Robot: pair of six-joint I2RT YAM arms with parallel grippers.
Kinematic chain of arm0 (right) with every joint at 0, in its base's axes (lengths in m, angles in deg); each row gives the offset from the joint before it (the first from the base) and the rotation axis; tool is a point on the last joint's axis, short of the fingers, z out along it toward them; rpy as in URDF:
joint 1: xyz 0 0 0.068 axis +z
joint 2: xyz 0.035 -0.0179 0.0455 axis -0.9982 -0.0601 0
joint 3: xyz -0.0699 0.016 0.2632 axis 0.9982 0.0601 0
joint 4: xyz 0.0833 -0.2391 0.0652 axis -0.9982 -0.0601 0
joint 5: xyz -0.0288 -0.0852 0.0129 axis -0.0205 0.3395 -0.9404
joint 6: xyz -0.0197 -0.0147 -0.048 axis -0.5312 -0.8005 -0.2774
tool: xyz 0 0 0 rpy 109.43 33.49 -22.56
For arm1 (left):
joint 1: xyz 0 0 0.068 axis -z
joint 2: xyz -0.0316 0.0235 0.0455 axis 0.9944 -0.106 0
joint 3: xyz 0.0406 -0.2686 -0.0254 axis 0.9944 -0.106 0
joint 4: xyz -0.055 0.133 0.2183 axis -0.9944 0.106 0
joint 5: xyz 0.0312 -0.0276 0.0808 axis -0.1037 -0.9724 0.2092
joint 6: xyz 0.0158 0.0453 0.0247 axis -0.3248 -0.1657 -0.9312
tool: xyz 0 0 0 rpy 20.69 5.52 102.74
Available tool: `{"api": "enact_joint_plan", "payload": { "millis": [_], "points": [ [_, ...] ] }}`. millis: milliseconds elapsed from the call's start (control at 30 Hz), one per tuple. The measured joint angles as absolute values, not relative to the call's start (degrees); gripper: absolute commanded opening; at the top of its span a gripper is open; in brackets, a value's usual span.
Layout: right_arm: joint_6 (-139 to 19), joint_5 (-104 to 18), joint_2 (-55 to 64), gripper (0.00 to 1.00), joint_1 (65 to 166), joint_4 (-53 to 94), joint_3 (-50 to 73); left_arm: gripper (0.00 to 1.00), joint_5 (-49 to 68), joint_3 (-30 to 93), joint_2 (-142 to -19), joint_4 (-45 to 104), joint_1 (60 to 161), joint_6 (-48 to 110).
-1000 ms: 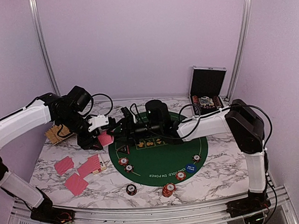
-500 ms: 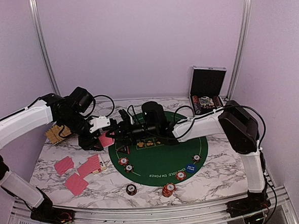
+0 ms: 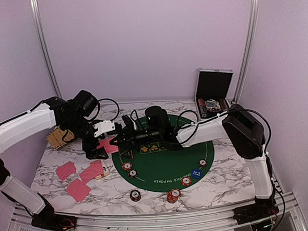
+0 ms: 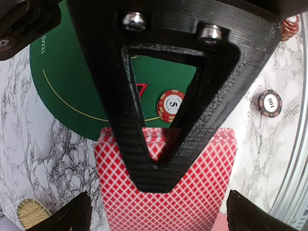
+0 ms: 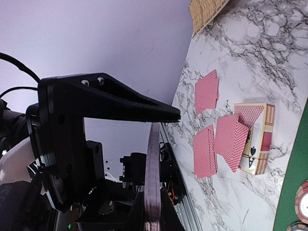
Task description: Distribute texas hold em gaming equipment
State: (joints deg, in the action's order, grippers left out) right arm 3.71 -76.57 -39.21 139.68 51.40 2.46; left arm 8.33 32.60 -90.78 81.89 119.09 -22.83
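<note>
Currently the red-backed cards [image 4: 207,192] are up off the bench [image 3: 226,184], over its left part, just beside the edge of the green felt [image 3: 167,164].

- My right hand [image 3: 120,140] is clenched on them. In the left wrist view one of its black fingers lies across the card backs.
- They show edge-on in the right wrist view, so I cannot count them.
- My left hand [image 3: 99,145] is released. Its fingers [image 4: 74,216] stand wide on either side of the packet and do not pinch it.
- I read this as a hand-to-hand pass, mid-step.

Done, as I judge it:
- Three small card piles [image 3: 78,189] lie face down on the marble at the left, near the card box [image 5: 260,149].
- Poker chips [image 3: 127,166] sit at several spots round the felt's rim, with two more off it toward the near edge.
- A blue disc [image 3: 196,173] rests on the felt, near right.

Left to do:
- The packet in my right hand needs a place.
- The far and right sides of the felt show no cards.
- The silver case [image 3: 213,85] at the back right seems to hold more chips.

I'd call the task roughly midway.
</note>
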Motion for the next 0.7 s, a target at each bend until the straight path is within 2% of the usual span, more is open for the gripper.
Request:
{"api": "enact_joint_plan", "payload": {
  "millis": [533,700],
  "points": [
    [7.30,-80.05,-41.81,0.00,139.94,55.51,2.46,0.99,7.02,27.83,-90.13,81.67,119.11,-23.79],
    [8.26,-80.38,-41.99,0.00,140.55,56.30,2.44,0.95,6.86,26.35,-90.08,80.60,119.11,-24.01]
  ]
}}
